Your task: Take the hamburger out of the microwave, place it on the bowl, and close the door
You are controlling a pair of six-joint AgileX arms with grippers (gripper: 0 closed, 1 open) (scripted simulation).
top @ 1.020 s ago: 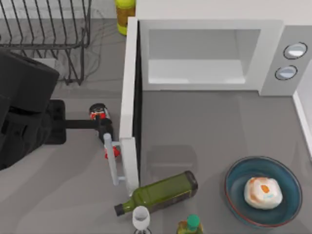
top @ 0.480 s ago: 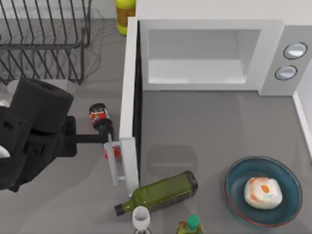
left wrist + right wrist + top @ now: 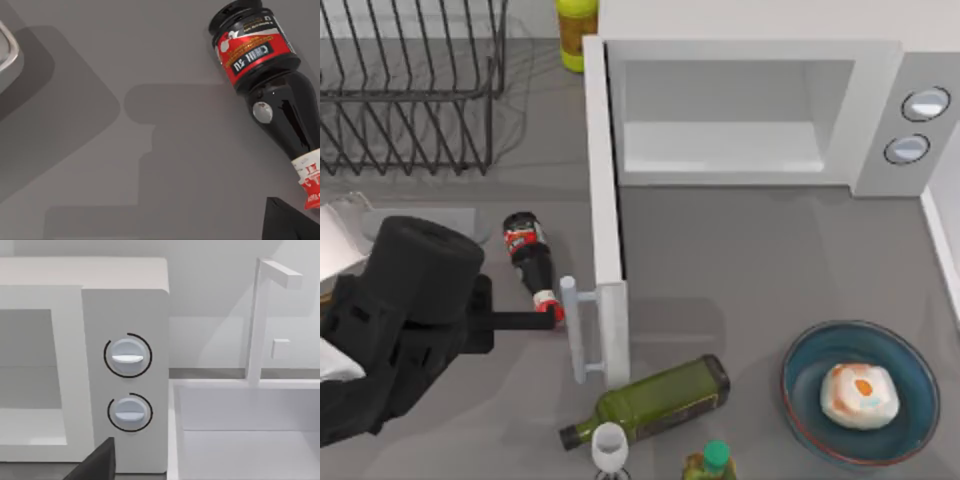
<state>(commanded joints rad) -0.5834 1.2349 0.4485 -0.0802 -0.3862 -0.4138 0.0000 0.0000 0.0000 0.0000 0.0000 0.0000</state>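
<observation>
cola bottle beside door, left pincer

Glossy black bottle; matt grey table; smooth white microwave

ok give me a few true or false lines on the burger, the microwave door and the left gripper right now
1. The hamburger lies in the bowl. True.
2. The microwave still holds food. False: its cavity is bare.
3. The door is shut. False: it stands swung open.
4. The left gripper is beside the door's handle. True.
5. The green bottle stands upright. False: it lies on its side.
</observation>
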